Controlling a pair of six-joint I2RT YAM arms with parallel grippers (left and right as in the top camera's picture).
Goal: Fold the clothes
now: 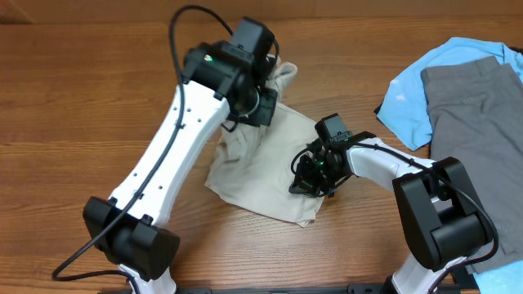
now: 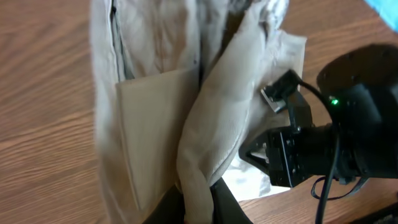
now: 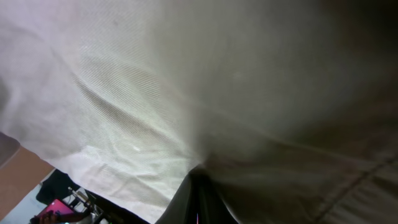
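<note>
L gripper point(image 2: 194, 198) tips under shorts point(image 2: 155, 118) fold; grey trousers point(image 1: 478, 122), blue shirt point(image 1: 409, 98) partly off-frame at rt edge.

This looks like a robotics lab or test station rather than a home. Two white-and-black robot arms, the left arm point(image 1: 172, 155) and the right arm point(image 1: 384, 159), stand on black bases at the near edge of a plain wood-grain surface point(image 1: 73, 90). A loose black cable point(image 1: 176, 33) loops above the left arm, and a small green status light point(image 2: 334, 101) glows on the right arm's exposed wrist hardware. The only goods on the surface are garments: beige shorts point(image 1: 261, 175), grey trousers point(image 1: 482, 122) and a light blue shirt point(image 1: 409, 90). The views show little beyond the surface, so the wider room cannot be told.
</note>
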